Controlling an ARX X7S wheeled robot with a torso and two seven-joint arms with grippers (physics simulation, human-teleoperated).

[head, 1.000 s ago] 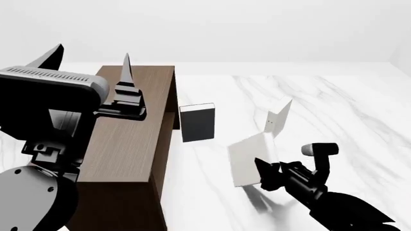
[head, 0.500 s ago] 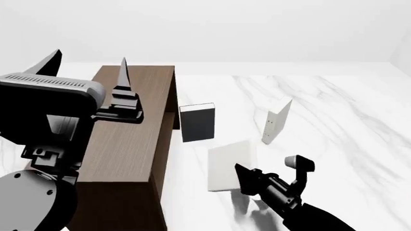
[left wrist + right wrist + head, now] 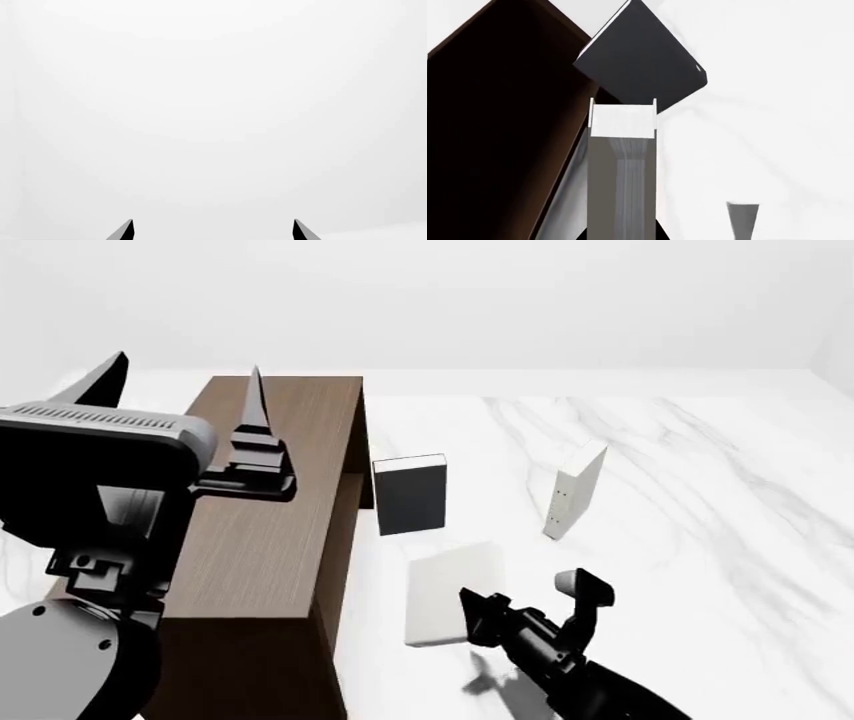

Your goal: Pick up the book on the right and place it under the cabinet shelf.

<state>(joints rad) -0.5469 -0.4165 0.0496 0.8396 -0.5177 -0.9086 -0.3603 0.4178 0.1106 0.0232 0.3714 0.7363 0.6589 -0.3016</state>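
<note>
The right gripper clamps the book, held above the desk just right of the cabinet. The left gripper hangs wide over the cabinet's far end.

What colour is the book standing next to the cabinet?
Dark charcoal book with a white edge, clearest in the head view.

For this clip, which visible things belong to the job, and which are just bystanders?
Job items:
- the book, pale slab gripped by the right gripper
- the cabinet shelf, dark wood box beside it

Bystanders:
- dark book, upright by the cabinet
- thin white book, upright farther right
- left gripper, open above the cabinet, holding nothing
</note>
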